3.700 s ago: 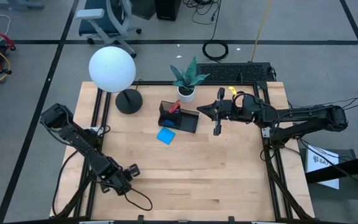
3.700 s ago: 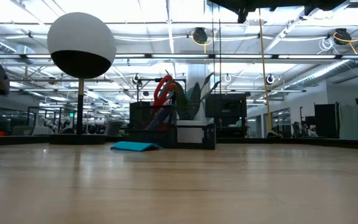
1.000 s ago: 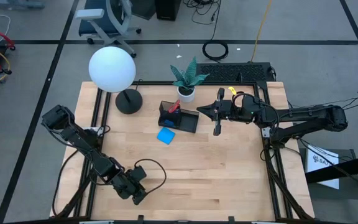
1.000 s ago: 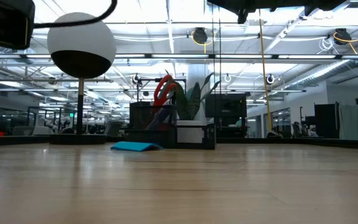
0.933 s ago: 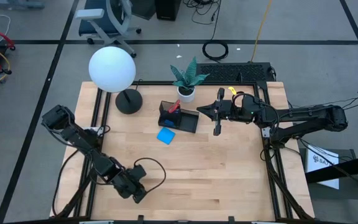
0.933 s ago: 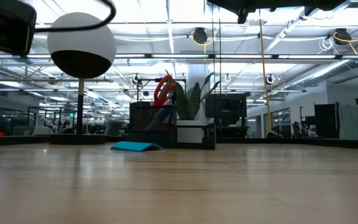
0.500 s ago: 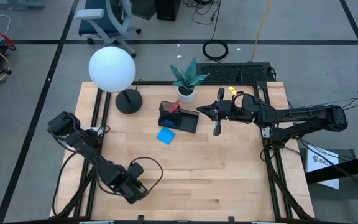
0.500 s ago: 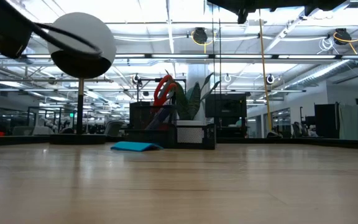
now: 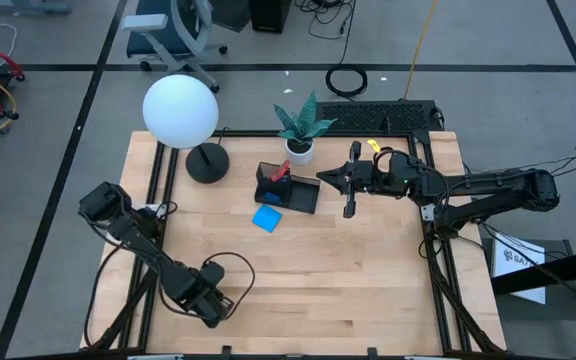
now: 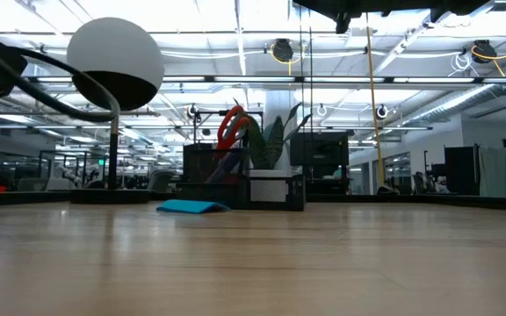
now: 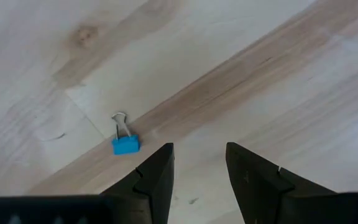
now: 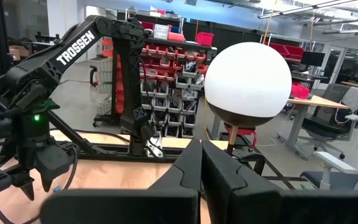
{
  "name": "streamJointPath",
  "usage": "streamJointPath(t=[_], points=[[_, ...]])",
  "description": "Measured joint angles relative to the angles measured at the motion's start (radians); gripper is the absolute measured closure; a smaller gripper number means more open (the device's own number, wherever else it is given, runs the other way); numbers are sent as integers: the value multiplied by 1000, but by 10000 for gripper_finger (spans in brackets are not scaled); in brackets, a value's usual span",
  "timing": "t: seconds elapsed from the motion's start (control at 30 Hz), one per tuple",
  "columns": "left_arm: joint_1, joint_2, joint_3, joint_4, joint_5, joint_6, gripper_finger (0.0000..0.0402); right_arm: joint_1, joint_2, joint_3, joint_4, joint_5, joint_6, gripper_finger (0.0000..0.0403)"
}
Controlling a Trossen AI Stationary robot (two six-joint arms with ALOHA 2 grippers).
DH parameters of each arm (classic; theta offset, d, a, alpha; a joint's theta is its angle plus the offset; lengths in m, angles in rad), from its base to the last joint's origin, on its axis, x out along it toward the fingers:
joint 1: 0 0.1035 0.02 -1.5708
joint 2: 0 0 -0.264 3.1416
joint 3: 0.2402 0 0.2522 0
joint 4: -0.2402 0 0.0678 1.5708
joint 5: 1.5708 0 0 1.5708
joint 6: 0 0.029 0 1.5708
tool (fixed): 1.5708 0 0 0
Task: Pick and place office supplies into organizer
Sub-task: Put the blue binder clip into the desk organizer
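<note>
- Two arms in frame; left gripper point(image 11: 197, 165) hangs over the table's point(image 9: 368, 260) near-left part, fingers apart, gripping nothing.
- Tiny blue piece point(image 11: 125, 144) lies on the wood just beside its fingertips.
- Right gripper point(image 12: 201, 163) is closed and empty, beside the organizer point(image 9: 290, 190).
- Note pad point(image 9: 266, 218) lies by the organizer.

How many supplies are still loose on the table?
2: the blue note pad lies beside the organizer, and a blue binder clip lies ahead of the left gripper. Others may be hidden.

The worktop point(image 9: 368, 260) is pale wood. The note pad point(image 9: 266, 218) and binder clip point(image 11: 125, 144) are bright blue. The scissors point(image 10: 230, 125) handles look red, perhaps orange-tinged.
</note>
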Motion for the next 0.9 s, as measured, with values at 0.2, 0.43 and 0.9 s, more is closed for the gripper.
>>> streamJointPath(t=[0.2, 0.43, 0.9], points=[[-26, -5, 0, -64, -5, -41, 247, 0, 0, 0, 0, 0, 0, 403], [-46, -5, 0, -110, -7, -74, 248, 0, 0, 0, 0, 0, 0, 403], [-47, -6, -83, -85, 25, -82, 247, 0, 0, 0, 0, 0, 0, 403]])
